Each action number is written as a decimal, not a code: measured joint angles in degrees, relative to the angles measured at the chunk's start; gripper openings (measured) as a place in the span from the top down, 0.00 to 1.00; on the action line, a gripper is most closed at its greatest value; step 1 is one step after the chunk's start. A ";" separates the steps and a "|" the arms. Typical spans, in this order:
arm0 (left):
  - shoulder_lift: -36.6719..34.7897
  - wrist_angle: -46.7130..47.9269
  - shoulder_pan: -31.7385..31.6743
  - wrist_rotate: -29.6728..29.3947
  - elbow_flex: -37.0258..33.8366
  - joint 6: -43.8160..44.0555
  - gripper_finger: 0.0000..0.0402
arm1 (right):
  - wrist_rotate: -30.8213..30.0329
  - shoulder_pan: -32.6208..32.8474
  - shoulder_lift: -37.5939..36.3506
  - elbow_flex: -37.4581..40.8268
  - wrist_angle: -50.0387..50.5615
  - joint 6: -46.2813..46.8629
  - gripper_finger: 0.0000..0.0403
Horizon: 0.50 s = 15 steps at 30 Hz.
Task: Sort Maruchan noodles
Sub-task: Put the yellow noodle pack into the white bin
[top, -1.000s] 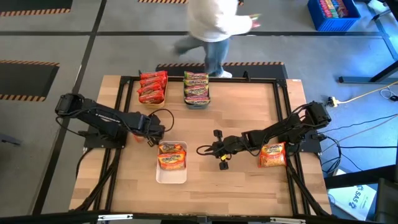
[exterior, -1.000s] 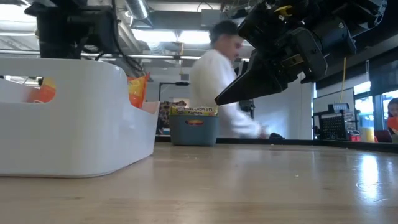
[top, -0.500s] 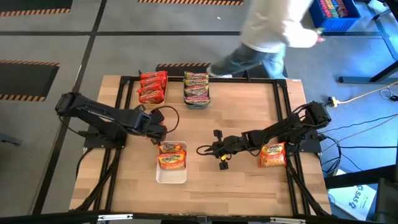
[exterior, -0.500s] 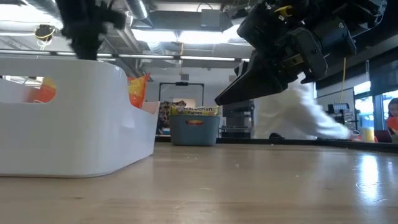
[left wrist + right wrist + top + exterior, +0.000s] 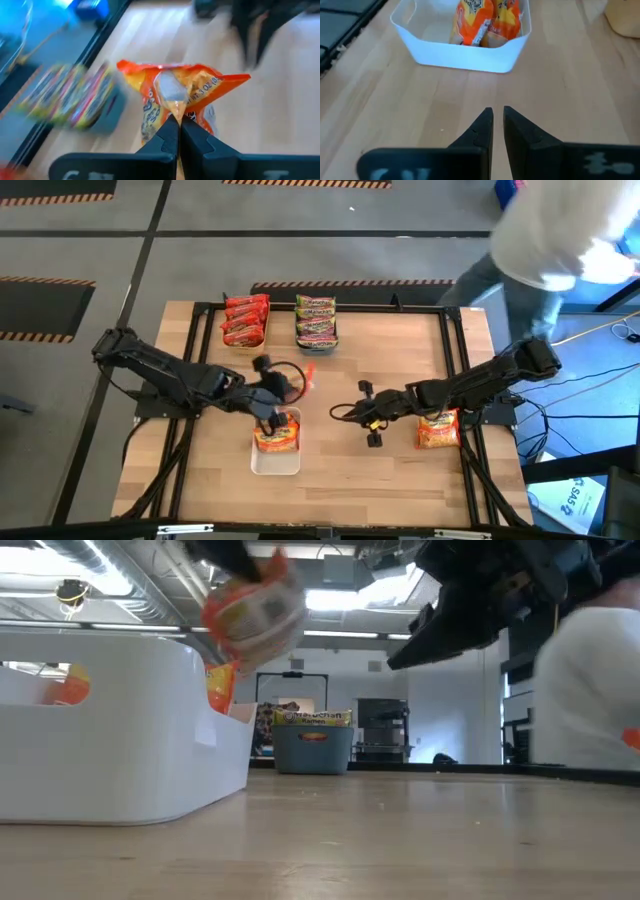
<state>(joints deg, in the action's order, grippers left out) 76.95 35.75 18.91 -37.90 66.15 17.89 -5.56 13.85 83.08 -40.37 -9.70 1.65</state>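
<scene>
Left hand [image 5: 175,131] – clamped on edge of orange packet [image 5: 181,96], held above bare table beyond white tray [image 5: 276,462]. Right hand [image 5: 498,122] – closed, empty, over bare table [image 5: 400,370]. Release advised only once packet is supported away from tray.

The left gripper [image 5: 176,131] is closed, arm stretched toward the table's middle; the right gripper [image 5: 493,122] hovers nearly closed, holding nothing.
</scene>
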 joint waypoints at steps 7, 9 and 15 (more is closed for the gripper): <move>7.92 -19.68 -0.64 5.89 -1.33 -10.98 1.00 | -0.77 0.06 -5.93 9.26 3.05 8.41 0.93; 11.07 -22.85 -0.67 5.96 -1.33 -12.14 1.00 | 0.95 0.07 -8.44 11.12 7.82 12.11 0.93; 21.32 -34.79 -1.02 6.03 -1.40 -13.60 1.00 | 2.34 0.04 -13.48 13.71 18.21 20.46 0.93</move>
<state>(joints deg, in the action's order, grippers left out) 98.26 0.96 17.89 -31.87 64.75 4.28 -3.23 13.89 69.60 -26.66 8.51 22.11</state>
